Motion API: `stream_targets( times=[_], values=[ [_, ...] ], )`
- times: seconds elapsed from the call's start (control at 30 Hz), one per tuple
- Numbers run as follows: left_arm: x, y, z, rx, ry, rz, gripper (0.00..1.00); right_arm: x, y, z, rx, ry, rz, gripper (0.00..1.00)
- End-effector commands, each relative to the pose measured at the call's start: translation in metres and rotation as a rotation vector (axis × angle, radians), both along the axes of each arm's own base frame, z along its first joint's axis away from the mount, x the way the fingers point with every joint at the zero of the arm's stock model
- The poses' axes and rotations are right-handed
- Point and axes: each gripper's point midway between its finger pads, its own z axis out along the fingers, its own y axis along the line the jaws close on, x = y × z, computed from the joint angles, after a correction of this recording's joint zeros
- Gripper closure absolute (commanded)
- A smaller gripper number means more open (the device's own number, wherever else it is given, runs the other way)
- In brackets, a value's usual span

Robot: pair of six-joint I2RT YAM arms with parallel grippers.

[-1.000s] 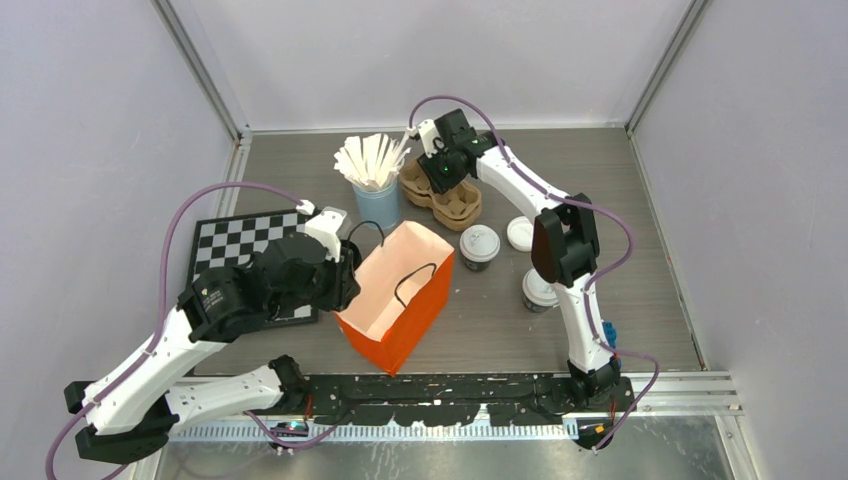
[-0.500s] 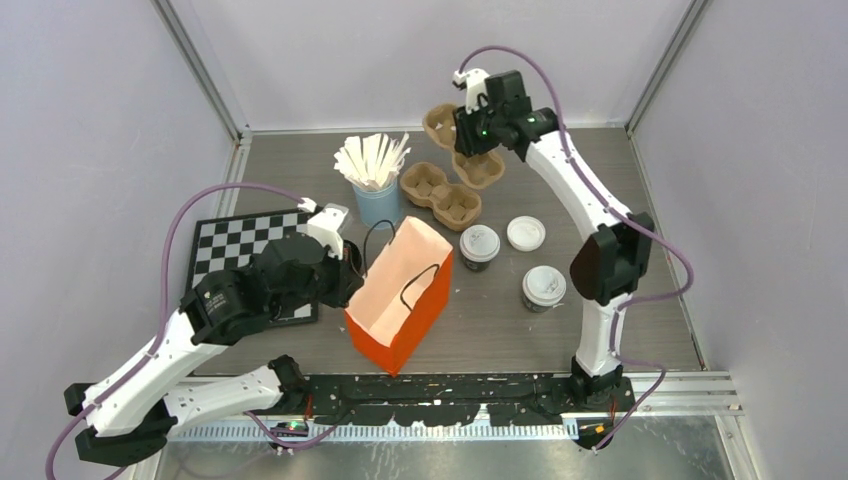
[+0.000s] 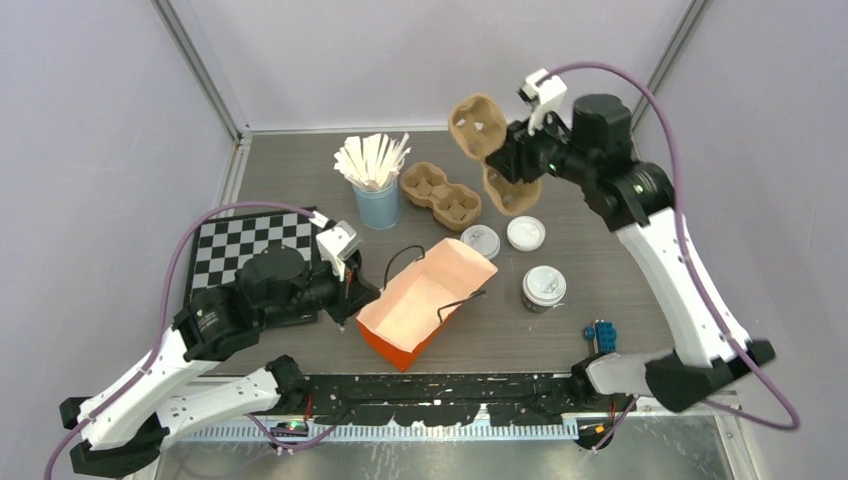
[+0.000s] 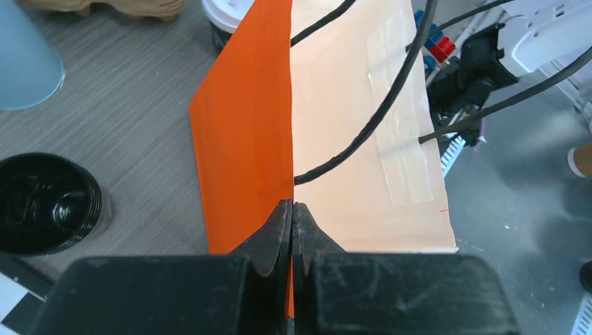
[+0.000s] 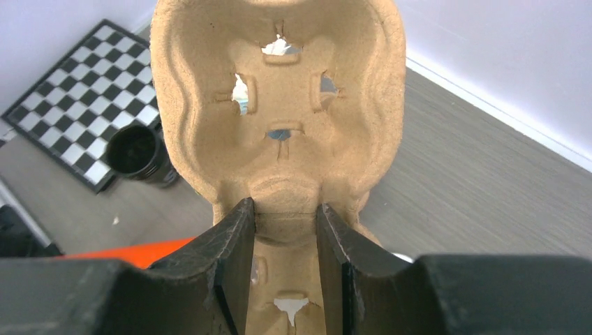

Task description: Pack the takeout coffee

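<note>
Takeout coffee (image 3: 543, 288) on the table (image 3: 300, 170), outside the orange bag (image 3: 425, 290): one lidded dark cup upright, clear to the bag's right; its twin (image 3: 481, 243) just behind the bag's far right corner, partly hidden by it. A third white lid (image 3: 526, 233) just beyond them, whatever is under it not visible. Bag tilted, mouth open, black cord handles loose. Left gripper (image 4: 292, 216) pinched fully closed on the bag's near rim, paper caught between the fingertips. Right gripper (image 5: 283, 241) high over the far right of the table, clamped across the waist of a moulded pulp cup carrier (image 5: 279, 105), carrier on end in the air. Second carrier (image 3: 440, 196) flat on the table beside the light-blue cup of white sticks (image 3: 377, 205). Chessboard (image 3: 235, 250) beneath the left arm.
</note>
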Motion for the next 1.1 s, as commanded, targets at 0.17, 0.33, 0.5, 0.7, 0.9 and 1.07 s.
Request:
stream_targets(
  times=[0.17,0.33,0.5,0.7,0.9,1.07],
  values=[
    [-0.004,-0.028,0.023,-0.07,-0.185,-0.207,1.0,-0.096,0.006,0.031,0.186,-0.067,0.18,0.66],
    [-0.004,-0.051,0.027,-0.126,-0.154,-0.287,1.0,-0.12,0.021,0.026,0.158,-0.102,0.28,0.66],
    [0.018,-0.049,0.029,-0.065,-0.199,-0.254,1.0,-0.132,0.015,0.033,0.148,-0.136,0.253,0.67],
    [0.046,-0.049,0.037,-0.03,-0.217,-0.187,0.62,-0.145,0.0,0.03,0.096,-0.144,0.243,0.67],
    [0.054,-0.037,0.057,-0.106,-0.063,0.023,0.4,-0.154,-0.002,0.026,0.063,-0.16,0.285,0.66],
    [0.035,-0.003,0.053,-0.139,0.171,0.24,0.4,-0.156,0.011,0.025,0.076,-0.167,0.361,0.66]
  ],
)
